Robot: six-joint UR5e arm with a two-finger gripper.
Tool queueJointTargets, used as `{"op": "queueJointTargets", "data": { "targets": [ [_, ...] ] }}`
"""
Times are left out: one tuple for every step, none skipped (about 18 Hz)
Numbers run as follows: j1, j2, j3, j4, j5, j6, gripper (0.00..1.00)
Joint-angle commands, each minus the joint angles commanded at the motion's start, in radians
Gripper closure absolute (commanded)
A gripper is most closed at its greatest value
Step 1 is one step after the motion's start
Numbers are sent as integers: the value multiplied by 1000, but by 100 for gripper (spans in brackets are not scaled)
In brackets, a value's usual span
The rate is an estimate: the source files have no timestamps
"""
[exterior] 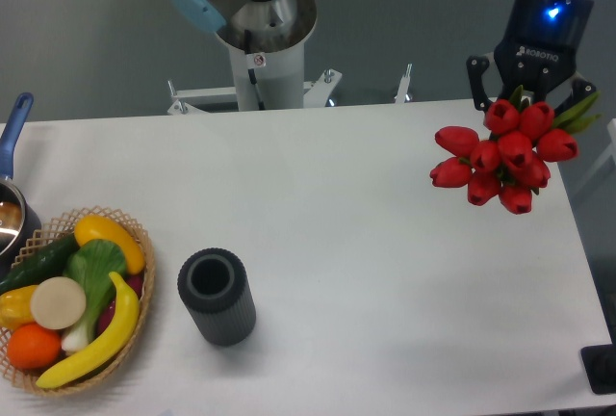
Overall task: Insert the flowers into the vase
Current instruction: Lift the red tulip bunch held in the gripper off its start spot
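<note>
A single fixed camera looks down on a white desk [385, 272]. The landmark is the vase [218, 296], a dark ribbed cylinder standing upright with its mouth open to the camera. Just left of it sits a wicker basket [135, 243] of toy fruit and vegetables, and beyond that, at the desk's edge, part of a pan [12, 199] with a blue handle. Far to the right of the vase and farther back, the pincer [529, 98] hangs above the desk with the flowers [502, 159], a bunch of red tulip buds, gathered beneath it. Its fingers appear closed around the stems, though the buds hide the contact itself. The bunch is well apart from the vase, so the whole carry is yet to come. The likely troubles: the buds point toward the camera, so the stems may not meet the narrow mouth squarely; a stem catching the rim could tip the vase toward the basket.
</note>
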State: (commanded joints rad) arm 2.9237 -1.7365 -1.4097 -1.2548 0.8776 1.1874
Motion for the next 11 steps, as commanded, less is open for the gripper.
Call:
{"op": "queueJointTargets", "data": {
  "targets": [
    [2,-2,0,0,-12,-9,64],
    [0,-2,-6,2,-14,-14,64],
    [0,-2,-11,2,-14,-14,64],
    [0,-2,-8,2,-17,-14,63],
    [-3,-2,-6,2,-22,-14,63],
    [-5,-2,-8,2,-23,-15,63],
    [-5,-2,-9,3,-25,-15,63],
    [-5,-2,-9,3,-25,-15,63],
    [-8,-2,-11,3,-28,-20,63],
    [-11,-3,-11,5,-43,-35,63],
    [-14,-11,-11,17,-61,-54,63]
  ]
}}
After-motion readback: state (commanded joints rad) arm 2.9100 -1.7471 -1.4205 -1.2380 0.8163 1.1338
